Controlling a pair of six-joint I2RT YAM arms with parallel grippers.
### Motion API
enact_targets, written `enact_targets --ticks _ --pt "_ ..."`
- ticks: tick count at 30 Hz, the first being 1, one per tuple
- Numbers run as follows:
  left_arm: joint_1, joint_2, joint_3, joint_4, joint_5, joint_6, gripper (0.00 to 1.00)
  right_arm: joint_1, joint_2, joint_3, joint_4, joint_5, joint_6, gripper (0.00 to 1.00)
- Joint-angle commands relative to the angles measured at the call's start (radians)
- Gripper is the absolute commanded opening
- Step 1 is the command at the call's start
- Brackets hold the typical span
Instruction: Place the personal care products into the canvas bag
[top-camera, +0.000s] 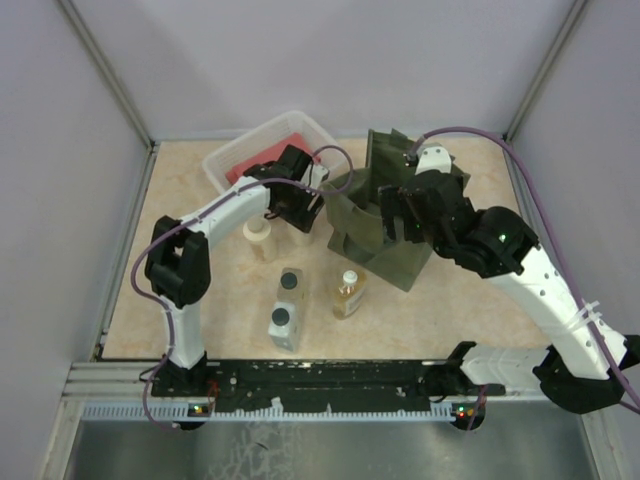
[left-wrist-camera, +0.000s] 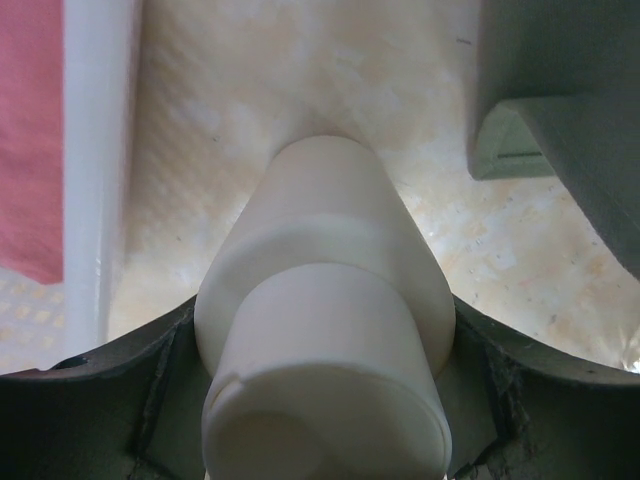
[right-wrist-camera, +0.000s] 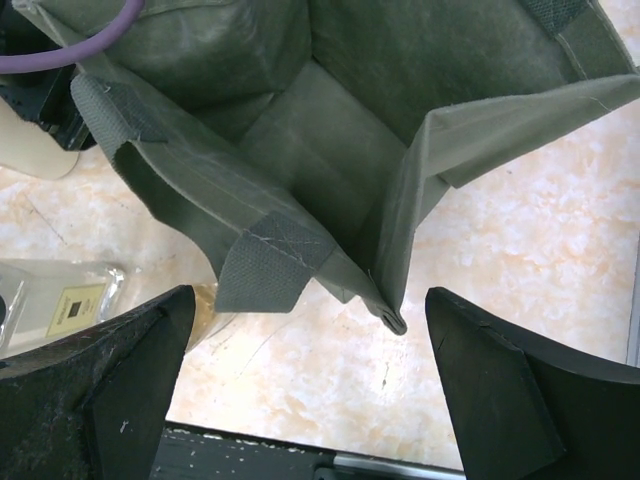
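My left gripper (top-camera: 292, 205) is shut on a cream bottle (left-wrist-camera: 325, 300) with a wide round cap, just left of the olive-green canvas bag (top-camera: 385, 225). Its dark fingers (left-wrist-camera: 110, 410) press both sides of the bottle. A second cream bottle (top-camera: 260, 238) stands on the table beside it. Two grey rectangular bottles (top-camera: 290, 285) (top-camera: 283, 322) and the amber bottle (top-camera: 347, 295) lie in front of the bag. My right gripper (top-camera: 400, 215) is open and empty above the bag's open mouth (right-wrist-camera: 330, 150), its fingers (right-wrist-camera: 110, 400) wide apart.
A white plastic basket (top-camera: 290, 128) with a red cloth (top-camera: 250, 165) stands at the back left, close behind my left gripper; its wall (left-wrist-camera: 95, 200) shows in the left wrist view. Grey walls enclose the table on three sides.
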Motion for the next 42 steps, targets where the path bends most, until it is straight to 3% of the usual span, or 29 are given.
enact_targets --ticks 1,14,21,27,34,38,42 --pt "-0.010 -0.115 0.025 -0.050 0.032 -0.035 0.00 0.008 -0.004 0.031 0.024 0.049 0.008 0.99" --pt "0.062 -0.345 0.149 -0.077 0.003 -0.068 0.00 0.005 -0.017 -0.026 0.019 0.128 0.039 0.99" --pt "0.063 -0.461 0.287 -0.120 0.023 -0.057 0.00 -0.069 -0.089 -0.121 0.051 0.152 0.100 0.99" --pt "0.062 -0.509 0.393 -0.132 0.175 -0.085 0.00 -0.081 -0.115 -0.131 0.068 0.169 0.110 0.99" --pt "0.061 -0.542 0.409 -0.059 0.360 -0.128 0.00 -0.084 -0.087 -0.121 0.064 0.188 0.117 0.99" --pt "0.048 -0.562 0.347 0.048 0.504 -0.161 0.00 -0.086 -0.086 -0.121 0.062 0.191 0.125 0.99" --pt "-0.006 -0.570 0.284 0.154 0.541 -0.182 0.00 -0.087 -0.088 -0.108 0.037 0.200 0.141 0.99"
